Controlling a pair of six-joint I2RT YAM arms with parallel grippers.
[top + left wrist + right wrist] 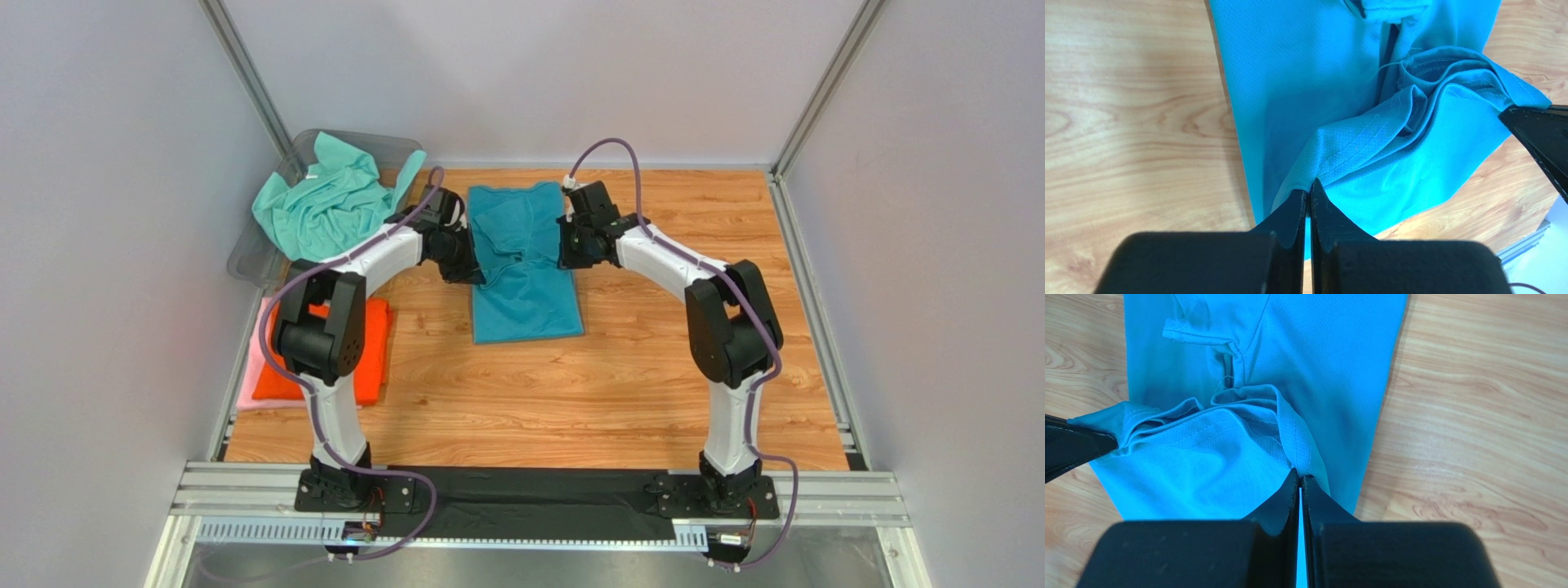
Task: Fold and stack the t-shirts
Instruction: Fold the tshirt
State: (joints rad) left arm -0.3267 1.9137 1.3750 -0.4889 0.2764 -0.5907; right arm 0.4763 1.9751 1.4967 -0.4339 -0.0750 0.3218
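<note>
Above the bench [638,380], left jaws and right jaws each pinch raised folds of the teal-blue t-shirt [528,306].

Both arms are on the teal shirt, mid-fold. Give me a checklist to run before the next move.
1. Left tool shut on the edge of the teal-blue t-shirt: ok.
2. Right tool shut on the opposite edge: ok.
3. Tools level with each other across the shirt, top view: ok.
4. Half of the shirt nearer the arm bases flat on the table: ok.
5. Cloth between the tools smooth: not ok, it is bunched in folds.
6. Number of layers pinched by each tool: cannot tell.
</note>
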